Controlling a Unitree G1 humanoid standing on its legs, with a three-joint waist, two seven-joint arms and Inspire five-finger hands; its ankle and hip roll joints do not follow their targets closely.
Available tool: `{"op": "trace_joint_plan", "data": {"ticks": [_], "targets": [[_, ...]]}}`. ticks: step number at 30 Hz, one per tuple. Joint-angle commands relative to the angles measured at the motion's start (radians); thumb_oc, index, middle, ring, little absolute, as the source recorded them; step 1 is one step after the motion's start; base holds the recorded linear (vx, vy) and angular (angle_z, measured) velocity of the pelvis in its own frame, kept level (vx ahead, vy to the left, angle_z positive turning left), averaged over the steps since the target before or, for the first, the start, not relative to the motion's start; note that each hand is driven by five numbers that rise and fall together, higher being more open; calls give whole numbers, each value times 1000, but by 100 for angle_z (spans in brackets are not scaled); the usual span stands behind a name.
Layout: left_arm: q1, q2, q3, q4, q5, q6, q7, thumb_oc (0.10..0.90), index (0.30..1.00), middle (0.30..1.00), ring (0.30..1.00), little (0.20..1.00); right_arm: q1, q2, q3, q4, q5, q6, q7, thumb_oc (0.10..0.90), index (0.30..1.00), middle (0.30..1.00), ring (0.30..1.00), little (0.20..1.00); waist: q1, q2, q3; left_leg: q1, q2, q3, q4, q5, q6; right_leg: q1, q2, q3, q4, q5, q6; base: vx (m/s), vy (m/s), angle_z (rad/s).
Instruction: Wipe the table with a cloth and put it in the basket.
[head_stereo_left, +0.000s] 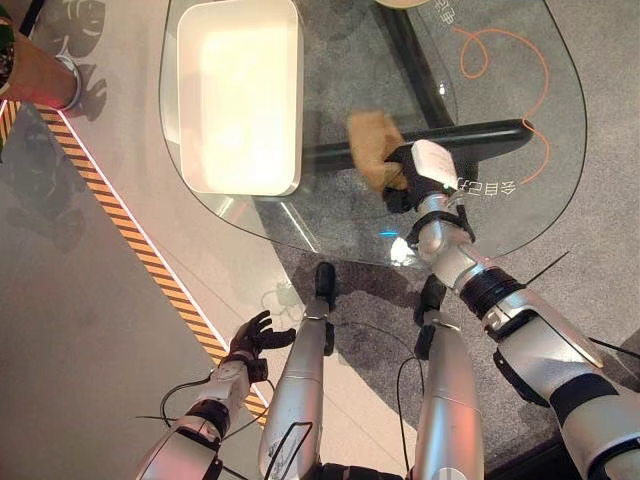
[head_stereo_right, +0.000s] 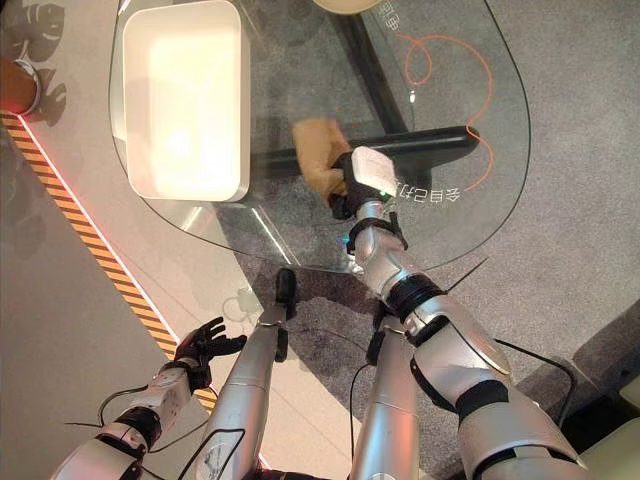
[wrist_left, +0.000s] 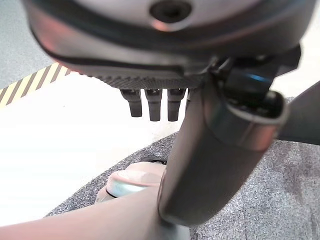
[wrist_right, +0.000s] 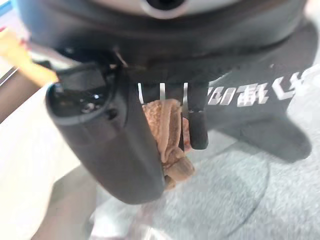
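A: Where does the cloth lie relative to the glass table?

B: The tan cloth rests on the glass near the middle of the tabletop, over the dark bar of the table frame seen through the glass. It sits well inside every edge of the table.

A: Which hand is on it?

B: The right hand. In the right wrist view its fingers and thumb curl round the bunched cloth, so it grips the cloth against the glass.

A: And the basket?

B: The white rectangular basket stands on the table to the cloth's left, apart from it, with a strip of bare glass between them. The basket's near end lies close to the table's near left edge.

A: What open glass surrounds the cloth?

B: Bare glass extends to the right of the cloth as far as the curved right rim, where an orange line loops on the surface. More bare glass lies between the cloth and the table's near edge, under the right forearm.

A: The left hand?

B: It hangs off the table, below its near left edge, over the pale floor beside a yellow-and-black striped strip. Its fingers are loosely spread and hold nothing
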Motion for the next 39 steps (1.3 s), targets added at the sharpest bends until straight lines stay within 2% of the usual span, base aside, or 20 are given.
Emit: {"op": "trace_joint_plan", "data": {"ticks": [1,12,17,25,34,39], "targets": [[14,-34,-11,6,7,-4,14,800,900,900,900,900,-15,100,71,-84,-59,-93,68,100,300,300,300,200,9,27,-15,-37,-104,17,32,3,87,5,34,-69,-70,50,-34,0,0,0],[9,-31,-11,9,19,4,10,800,900,900,900,900,-1,98,102,-68,-124,-107,161,100,300,300,300,200,8,26,-15,-43,-103,13,35,4,86,-6,36,-65,-62,48,-33,0,0,0],[6,-28,-16,8,16,11,12,800,900,900,900,900,10,97,113,-70,-114,-87,151,100,300,300,300,200,7,23,-15,-43,-101,14,36,5,85,-4,36,-67,-64,50,-33,0,0,0],[0,-29,-21,21,11,4,1,800,900,900,900,900,-11,75,77,-6,-78,-59,49,100,300,300,300,200,7,30,-15,-49,-97,16,35,9,85,-13,36,-67,-54,49,-34,0,0,0],[18,-19,-22,27,4,-8,-7,800,900,900,900,900,-82,-56,-51,118,63,-93,-159,100,300,300,300,200,11,26,-15,-62,-83,15,49,-1,91,-25,39,-68,-33,45,-29,0,0,0],[32,-5,-13,11,-5,-4,-1,800,900,900,900,900,-101,-125,-108,95,114,-78,-233,100,300,300,300,200,3,18,-15,-65,-78,17,54,-8,95,-29,48,-64,-26,44,-28,0,0,0]]}}
